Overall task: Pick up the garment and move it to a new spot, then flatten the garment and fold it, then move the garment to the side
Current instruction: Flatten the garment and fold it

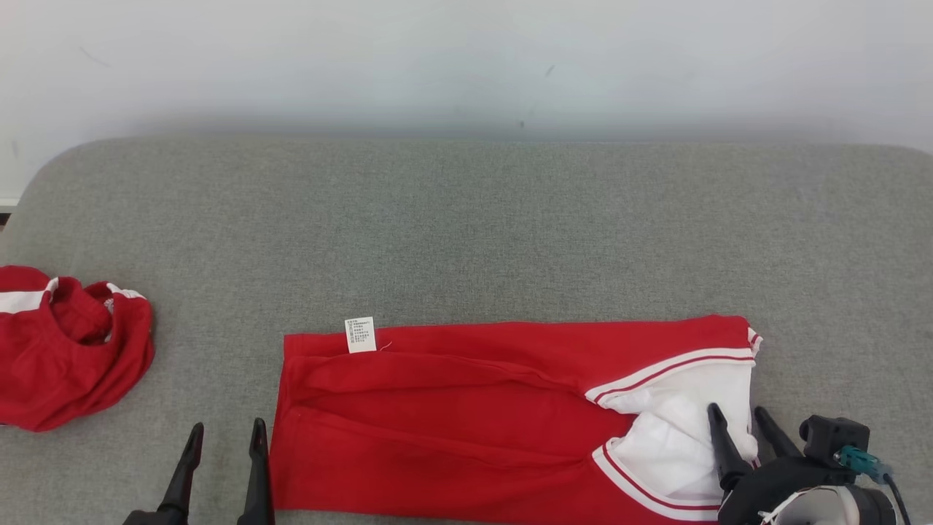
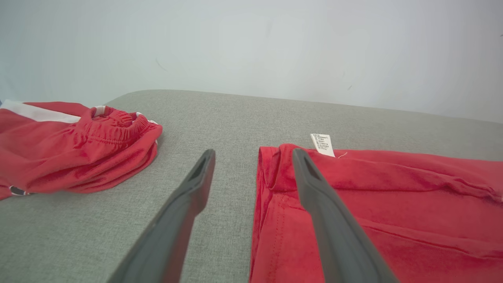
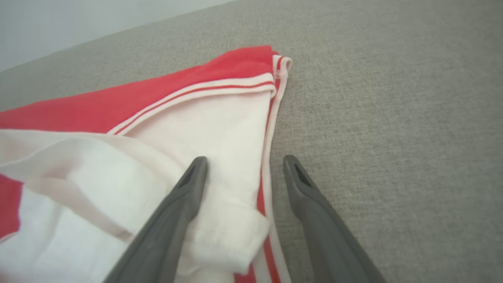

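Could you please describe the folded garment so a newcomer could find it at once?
On the grey surface, look near the front edge, between the left gripper and right gripper. The garment there lies flat, a long red band with a white end. Unlike the crumpled red heap at far left, it bears a white label.

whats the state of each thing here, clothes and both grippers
red and white garment, lying flat, creased, white end rumpled
care label, flipped out at the far edge
second red garment, bunched in a heap
left gripper, jaws open, empty, beside the garment's left edge
right gripper, jaws open, straddling the garment's right edge
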Available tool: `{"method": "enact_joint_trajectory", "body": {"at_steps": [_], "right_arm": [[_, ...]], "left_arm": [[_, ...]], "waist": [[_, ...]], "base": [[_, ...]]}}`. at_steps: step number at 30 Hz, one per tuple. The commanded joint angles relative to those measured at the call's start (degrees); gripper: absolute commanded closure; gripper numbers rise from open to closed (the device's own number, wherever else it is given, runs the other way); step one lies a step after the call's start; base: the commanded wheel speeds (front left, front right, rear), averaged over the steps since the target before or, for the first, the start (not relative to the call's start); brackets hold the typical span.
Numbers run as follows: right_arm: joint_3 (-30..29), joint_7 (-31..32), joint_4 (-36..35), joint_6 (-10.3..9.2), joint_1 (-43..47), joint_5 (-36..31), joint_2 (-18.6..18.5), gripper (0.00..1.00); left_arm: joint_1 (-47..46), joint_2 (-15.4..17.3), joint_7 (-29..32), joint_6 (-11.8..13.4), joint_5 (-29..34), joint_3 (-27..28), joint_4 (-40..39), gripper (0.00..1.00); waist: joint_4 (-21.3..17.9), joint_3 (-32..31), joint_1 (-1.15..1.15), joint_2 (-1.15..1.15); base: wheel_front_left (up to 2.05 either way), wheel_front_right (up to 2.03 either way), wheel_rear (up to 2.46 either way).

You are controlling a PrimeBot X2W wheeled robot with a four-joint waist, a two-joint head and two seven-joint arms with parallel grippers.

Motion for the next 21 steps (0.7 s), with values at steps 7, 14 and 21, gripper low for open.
{"method": "enact_joint_trajectory", "body": {"at_steps": [7, 14, 21], "right_arm": [[1.8, 2.55, 5.88, 0.06, -1.28, -0.52, 2.49, 0.62], [3.91, 2.15, 7.64, 0.06, -2.2, 1.78, 2.05, 1.0], [0.57, -1.22, 9.27, -0.06, -4.15, 2.25, -3.8, 1.0]], "left_arm": [[1.25, -0.18, -0.21, 0.1, -0.43, -0.63, 1.15, 0.0], [1.37, -0.18, -0.21, 0.2, 0.23, -0.79, 2.15, 0.0], [2.33, -0.17, -0.21, 0.26, 1.39, -0.54, 2.64, 0.0]], "waist": [[0.0, -0.87, 0.0, 0.0], [-0.26, -1.55, 0.0, 0.0], [-1.13, -2.82, 0.0, 0.0]], "base": [[0.0, 0.0, 0.0], [0.0, 0.0, 0.0], [0.0, 0.0, 0.0]]}}
